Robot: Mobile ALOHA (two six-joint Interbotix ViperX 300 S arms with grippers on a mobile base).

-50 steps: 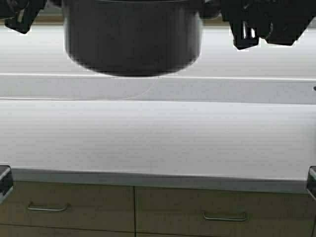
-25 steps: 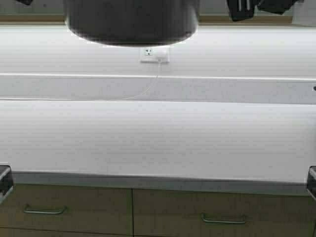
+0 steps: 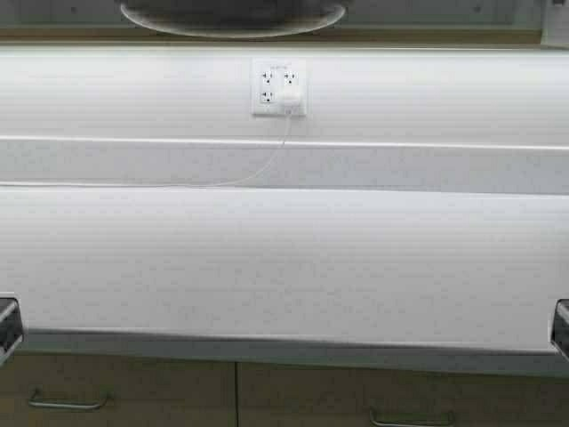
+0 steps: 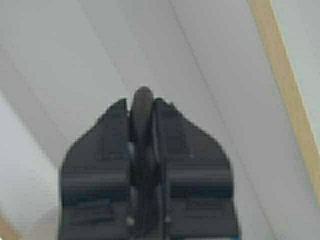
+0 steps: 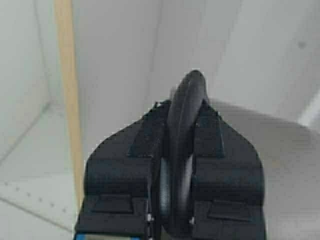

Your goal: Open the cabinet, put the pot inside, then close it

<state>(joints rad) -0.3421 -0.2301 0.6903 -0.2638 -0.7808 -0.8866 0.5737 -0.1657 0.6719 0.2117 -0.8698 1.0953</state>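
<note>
Only the round dark-grey underside of the pot (image 3: 233, 16) shows, at the top edge of the high view, raised in front of the cabinet's tan lower edge (image 3: 427, 36). Both grippers are out of the high view. In the left wrist view my left gripper (image 4: 142, 106) is shut on one black loop handle (image 4: 143, 96) of the pot. In the right wrist view my right gripper (image 5: 187, 107) is shut on the other loop handle (image 5: 186, 100). Behind them are the cabinet's grey inner walls (image 5: 120, 60) and a tan edge strip (image 4: 289, 92).
A white worktop (image 3: 284, 258) spans the view, with a wall socket, a plugged-in charger (image 3: 290, 100) and its cable behind it. Base drawers with horizontal handles (image 3: 62, 405) lie along the bottom edge.
Both arms have lifted the pot upward until only its base shows, and the grippers have left the high view. The scene has shifted downward, so the robot has moved.
</note>
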